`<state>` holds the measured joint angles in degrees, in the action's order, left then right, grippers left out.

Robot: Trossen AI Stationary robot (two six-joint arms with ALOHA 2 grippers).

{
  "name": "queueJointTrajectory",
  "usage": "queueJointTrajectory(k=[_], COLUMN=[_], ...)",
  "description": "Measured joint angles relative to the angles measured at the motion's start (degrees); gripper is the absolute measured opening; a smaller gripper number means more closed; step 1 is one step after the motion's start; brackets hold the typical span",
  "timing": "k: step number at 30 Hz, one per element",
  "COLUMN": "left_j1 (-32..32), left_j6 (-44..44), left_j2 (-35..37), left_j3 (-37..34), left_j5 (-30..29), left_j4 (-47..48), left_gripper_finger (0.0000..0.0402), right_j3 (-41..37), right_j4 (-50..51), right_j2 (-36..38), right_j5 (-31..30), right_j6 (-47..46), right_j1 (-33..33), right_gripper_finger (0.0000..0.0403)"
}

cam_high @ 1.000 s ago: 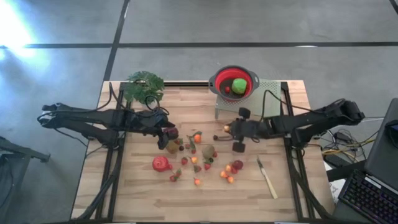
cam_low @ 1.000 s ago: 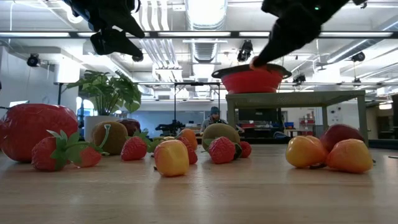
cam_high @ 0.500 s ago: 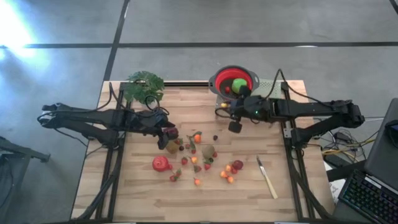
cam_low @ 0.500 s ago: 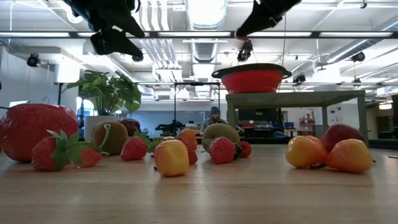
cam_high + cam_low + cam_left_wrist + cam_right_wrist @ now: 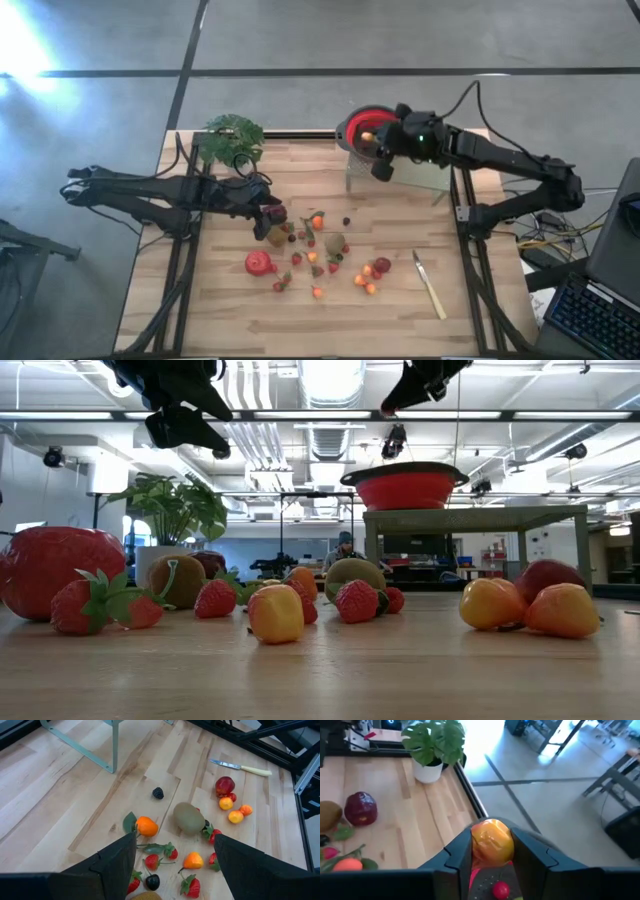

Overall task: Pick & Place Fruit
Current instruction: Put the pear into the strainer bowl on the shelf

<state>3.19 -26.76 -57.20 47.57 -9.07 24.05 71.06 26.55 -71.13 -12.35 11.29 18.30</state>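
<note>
My right gripper (image 5: 373, 140) hangs above the red bowl (image 5: 392, 121), shut on a yellow-orange fruit (image 5: 491, 841). The bowl stands on a pale green stand (image 5: 425, 172) at the table's far edge and holds a small red fruit (image 5: 500, 890). Several small fruits lie scattered on the wooden table around a brown kiwi (image 5: 335, 243), with a large red one (image 5: 259, 263) to the left. My left gripper (image 5: 175, 838) stands open in the air above the left part of the scatter, with nothing between its fingers. My right gripper pinches the yellow-orange fruit's two sides (image 5: 476, 845) between its two fingers. The fingers slant down toward the table's left. The fruit is lifted clear, right over the red bowl's opening.
A pale-handled knife (image 5: 430, 285) lies at the near right of the table. A leafy potted plant (image 5: 232, 138) stands at the far left corner. Bare wood lies along the near edge.
My right gripper has risen from the middle of the table and swung toward the far edge, carrying the yellow-orange fruit up over the stand to a place above the red bowl. It has stayed shut on the fruit.
</note>
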Motion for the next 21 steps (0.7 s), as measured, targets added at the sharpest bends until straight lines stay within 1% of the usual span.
queueJointTrajectory(k=[3,11,15,19,21], left_j1=[0.0,0.0,0.0,0.0,0.0], left_j6=[0.0,0.0,0.0,0.0,0.0], left_j2=[0.0,0.0,0.0,0.0,0.0], left_j3=[0.0,0.0,0.0,0.0,0.0], left_j5=[0.0,0.0,0.0,0.0,0.0], left_j4=[0.0,0.0,0.0,0.0,0.0], left_gripper_finger=[0.0273,0.0273,0.0273,0.0273,0.0273], right_j3=[-0.1,-0.1,0.2,2.3,3.8], right_j4=[0.1,-0.5,-0.5,-0.6,-0.5], right_j2=[-0.7,-5.1,-8.0,-11.4,-13.3], right_j5=[2.1,2.2,2.4,2.7,4.2], right_j6=[-0.1,1.0,2.7,2.7,2.7], right_j1=[3.5,11.7,14.4,16.5,17.3], right_gripper_finger=[0.0115,0.0109,0.0115,0.0120,0.0118])
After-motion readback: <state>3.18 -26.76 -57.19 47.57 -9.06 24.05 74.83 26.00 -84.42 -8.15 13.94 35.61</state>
